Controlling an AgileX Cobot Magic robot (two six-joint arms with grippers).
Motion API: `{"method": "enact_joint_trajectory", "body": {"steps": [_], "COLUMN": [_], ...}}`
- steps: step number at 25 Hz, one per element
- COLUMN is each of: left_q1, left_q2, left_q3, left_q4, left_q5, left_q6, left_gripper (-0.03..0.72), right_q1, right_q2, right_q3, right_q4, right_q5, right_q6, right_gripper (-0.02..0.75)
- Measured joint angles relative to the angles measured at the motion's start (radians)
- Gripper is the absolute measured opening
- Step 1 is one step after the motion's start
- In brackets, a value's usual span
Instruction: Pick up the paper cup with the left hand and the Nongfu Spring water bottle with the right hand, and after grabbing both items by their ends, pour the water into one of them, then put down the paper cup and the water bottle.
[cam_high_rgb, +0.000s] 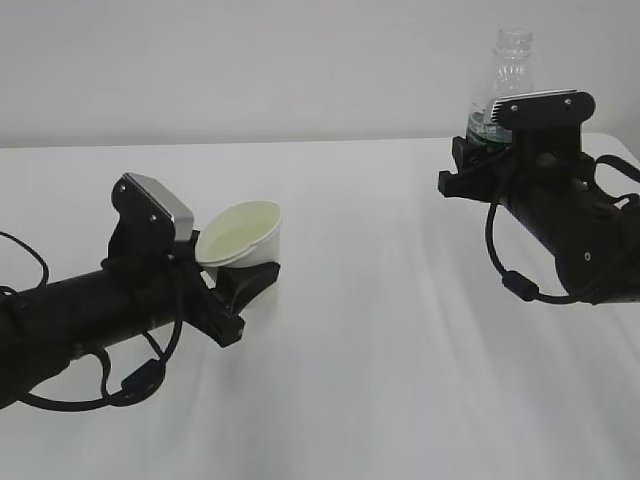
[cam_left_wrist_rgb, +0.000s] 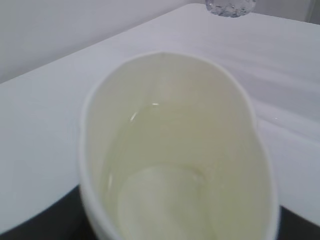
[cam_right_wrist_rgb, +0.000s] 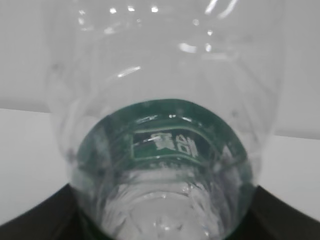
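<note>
Our left gripper (cam_high_rgb: 243, 287) is clamped on the lower part of the cup (cam_high_rgb: 243, 235); the cup leans back toward the wrist, its mouth facing up and toward the wrist camera. From the left wrist, the cup (cam_left_wrist_rgb: 175, 150) fills the view: a thin white paper wall, a rolled rim squeezed into an oval, and a smooth cream-yellow inside. A faint pale line rings the inner wall above the round bottom; we cannot tell whether water lies there.

Our right gripper (cam_high_rgb: 478, 160) is closed around the bottle (cam_high_rgb: 505, 80) at its green label band, and the bottle stands upright above the fingers, its capless threaded neck on top. From the right wrist, the bottle (cam_right_wrist_rgb: 165, 150) is clear, ribbed plastic with bright glints; the green label with white print shows through the wall, and the moulded base sits nearest the wrist. Whether any water is in it we cannot tell.

Beyond both grippers, which hang well apart, lies the white, softly creased table, with a plain pale wall (cam_high_rgb: 300, 60) behind.
</note>
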Motion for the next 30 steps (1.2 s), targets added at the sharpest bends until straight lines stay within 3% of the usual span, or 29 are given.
{"method": "enact_joint_trajectory", "body": {"steps": [30], "left_q1": [0.213], "left_q2": [0.0], "left_q3": [0.0], "left_q4": [-0.026], "left_q5": [-0.009], "left_q6": [0.013], "left_gripper": [0.4], "right_q1": [0.0], "right_q2": [0.0], "right_q3": [0.0], "right_q4": [0.0], "right_q5": [0.004], "right_q6": [0.0], "right_gripper": [0.456]}}
